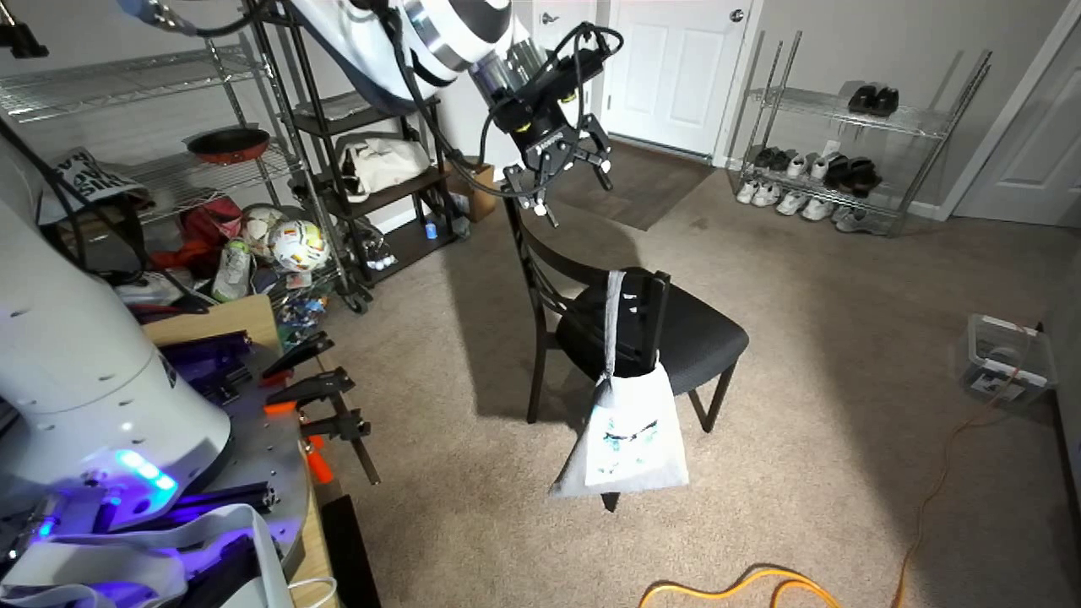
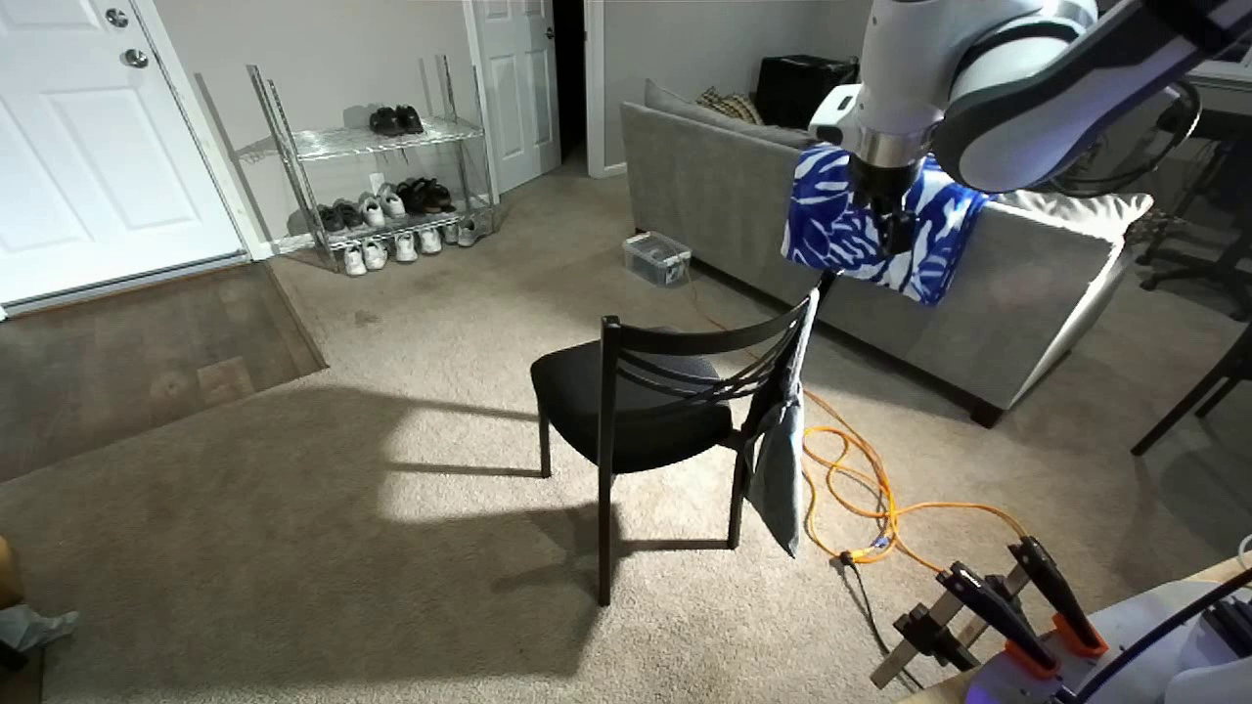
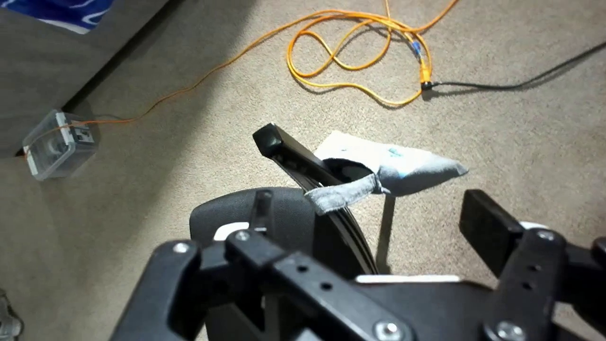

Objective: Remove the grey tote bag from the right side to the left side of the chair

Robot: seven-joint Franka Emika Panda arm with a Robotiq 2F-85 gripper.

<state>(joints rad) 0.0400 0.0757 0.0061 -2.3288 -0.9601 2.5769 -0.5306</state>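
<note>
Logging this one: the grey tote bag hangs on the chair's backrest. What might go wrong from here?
First, the strap of the grey tote bag lies over the backrest of the chair, so too low a lift might drag or tip the chair. Second, the open, empty gripper is above the chair; descending, it might hit the corner post or close on chair instead of cloth. Third, the soft bag may slip from a shallow grip.

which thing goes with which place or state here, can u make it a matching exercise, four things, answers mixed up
Things
1. grey tote bag
2. gripper
3. blue-and-white cloth
4. pan

Places and states
A. draped over the sofa
B. on a wire shelf
C. hanging from the back of the chair
D. open, holding nothing

Pairs: 1-C, 2-D, 3-A, 4-B
</note>
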